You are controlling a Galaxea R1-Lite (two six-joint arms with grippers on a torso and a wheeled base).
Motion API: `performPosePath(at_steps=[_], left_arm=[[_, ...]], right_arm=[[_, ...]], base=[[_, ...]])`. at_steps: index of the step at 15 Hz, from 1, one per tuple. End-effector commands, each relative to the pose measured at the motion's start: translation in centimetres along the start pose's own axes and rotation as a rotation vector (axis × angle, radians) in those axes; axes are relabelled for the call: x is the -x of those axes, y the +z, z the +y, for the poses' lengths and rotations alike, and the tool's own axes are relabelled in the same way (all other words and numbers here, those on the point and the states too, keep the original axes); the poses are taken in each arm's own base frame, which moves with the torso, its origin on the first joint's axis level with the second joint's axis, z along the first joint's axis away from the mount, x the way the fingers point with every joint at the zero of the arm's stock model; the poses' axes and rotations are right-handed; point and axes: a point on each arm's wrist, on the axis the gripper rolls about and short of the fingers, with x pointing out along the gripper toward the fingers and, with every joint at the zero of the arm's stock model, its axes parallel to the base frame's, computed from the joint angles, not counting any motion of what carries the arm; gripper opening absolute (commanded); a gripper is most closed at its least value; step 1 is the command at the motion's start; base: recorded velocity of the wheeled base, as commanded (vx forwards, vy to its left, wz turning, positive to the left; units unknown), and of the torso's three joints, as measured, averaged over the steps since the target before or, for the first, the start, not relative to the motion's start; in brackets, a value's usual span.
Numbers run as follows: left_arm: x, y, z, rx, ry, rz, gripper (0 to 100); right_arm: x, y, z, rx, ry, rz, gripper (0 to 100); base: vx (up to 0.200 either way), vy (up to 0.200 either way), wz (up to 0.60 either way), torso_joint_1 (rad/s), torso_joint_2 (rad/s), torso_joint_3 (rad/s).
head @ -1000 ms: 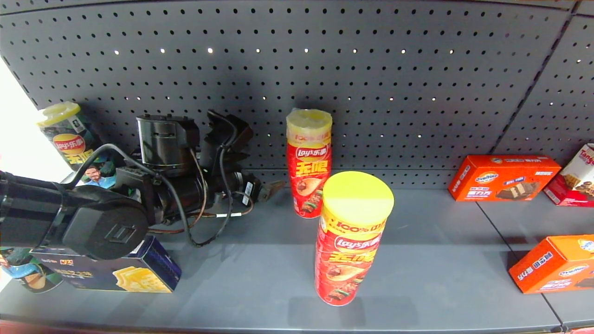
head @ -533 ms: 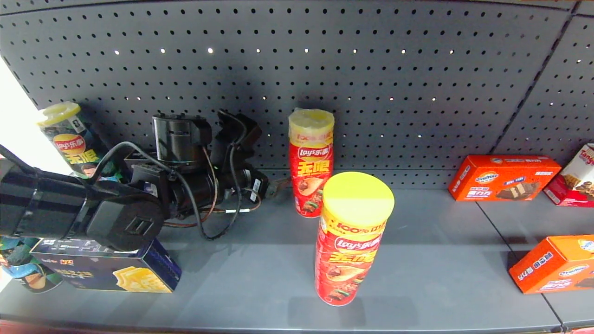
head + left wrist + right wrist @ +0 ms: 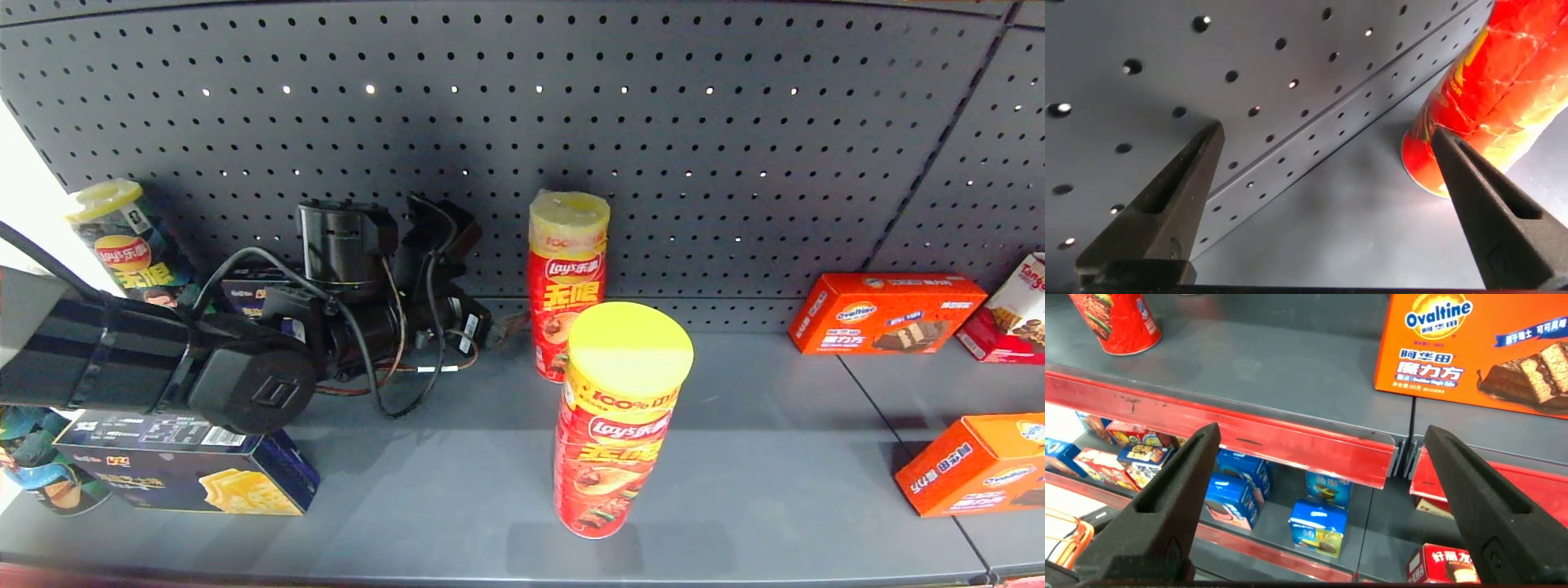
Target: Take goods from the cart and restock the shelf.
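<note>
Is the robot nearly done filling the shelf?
The front red can and rear red can already stand on the shelf. Nothing in hand: left gripper open beside the rear one, right gripper open. Bare space remains, so likely more to fetch.

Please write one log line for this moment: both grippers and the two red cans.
left gripper: open, empty, beside rear can | right gripper: open, empty, before shelf | front can: upright

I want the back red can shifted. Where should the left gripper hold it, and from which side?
Around the middle of the back can, from the robot's left, where the open left gripper sits. It stands upright and round, pegboard close behind, front can ahead, so that side looks freest.
</note>
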Motion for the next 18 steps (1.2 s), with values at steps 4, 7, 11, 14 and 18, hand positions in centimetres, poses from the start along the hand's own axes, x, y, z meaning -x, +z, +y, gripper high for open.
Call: performPosePath(at_steps=[4, 7, 11, 14, 18], left_arm=[[0.0, 0.2, 0.0, -0.002, 0.002, -0.007, 100], [3.5, 2.3, 0.3, -0.002, 0.013, -0.067, 100], [9.6, 4.4, -0.2, 0.073, 0.018, -0.159, 100], [14.2, 5.9, -2.1, 0.134, -0.025, -0.269, 100], [23.0, 3.2, -4.1, 0.128, -0.056, -0.343, 100]], right_arm=[[0.0, 0.0, 0.0, 0.0, 0.001, 0.001, 100], [0.0, 0.0, 0.0, 0.0, 0.001, 0.001, 100], [0.0, 0.0, 0.0, 0.0, 0.001, 0.001, 100], [0.0, 0.0, 0.0, 0.0, 0.001, 0.001, 100], [0.0, 0.0, 0.0, 0.0, 0.001, 0.001, 100]], base=[[0.0, 0.0, 0.0, 0.0, 0.0, 0.0], [0.0, 0.0, 0.0, 0.0, 0.0, 0.0], [0.0, 0.0, 0.0, 0.0, 0.0, 0.0], [0.0, 0.0, 0.0, 0.0, 0.0, 0.0], [0.0, 0.0, 0.0, 0.0, 0.0, 0.0]])
